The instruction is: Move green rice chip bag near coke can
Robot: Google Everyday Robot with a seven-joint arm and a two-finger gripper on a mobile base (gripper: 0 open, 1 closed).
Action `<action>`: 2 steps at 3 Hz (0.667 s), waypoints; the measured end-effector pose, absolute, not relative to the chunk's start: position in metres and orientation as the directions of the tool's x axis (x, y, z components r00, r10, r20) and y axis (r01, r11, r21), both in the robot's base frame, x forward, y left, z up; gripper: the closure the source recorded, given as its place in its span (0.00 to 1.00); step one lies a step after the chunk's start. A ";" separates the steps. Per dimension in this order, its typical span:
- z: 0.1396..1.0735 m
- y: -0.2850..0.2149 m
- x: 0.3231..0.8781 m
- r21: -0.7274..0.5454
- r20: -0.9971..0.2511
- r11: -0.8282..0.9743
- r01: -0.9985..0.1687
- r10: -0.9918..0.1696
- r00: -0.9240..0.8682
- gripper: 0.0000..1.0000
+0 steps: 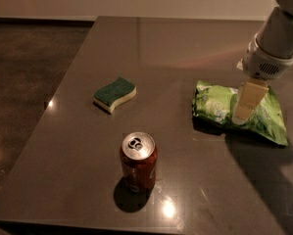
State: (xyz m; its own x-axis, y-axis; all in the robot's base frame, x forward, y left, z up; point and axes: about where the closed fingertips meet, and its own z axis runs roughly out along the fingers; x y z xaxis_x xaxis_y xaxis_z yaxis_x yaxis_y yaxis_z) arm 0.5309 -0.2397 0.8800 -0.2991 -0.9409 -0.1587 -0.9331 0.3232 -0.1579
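Three things on the worktop [175, 43]: green rice chip bag [212, 104], coke can [138, 163], sponge [114, 94].
Green rice chip bag: lies flat and crinkled toward the worktop's 3 o'clock edge, at about 2 o'clock from the coke can and well apart from it.
Coke can: upright near the 6 o'clock edge, silver top and tab showing.
Sponge: dark green over pale yellow, at about 11 o'clock from the can, apart from both.
Robot gripper [242, 112]: hangs from the arm [278, 38] at 1 o'clock, over the bag's middle.
Grip state: cannot tell whether open or closed.
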 end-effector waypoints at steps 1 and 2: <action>0.871 -0.235 0.527 -0.141 -0.131 0.291 -0.946 -0.953 -0.274 0.18; 0.866 -0.232 0.521 -0.136 -0.116 0.262 -0.955 -0.962 -0.247 0.41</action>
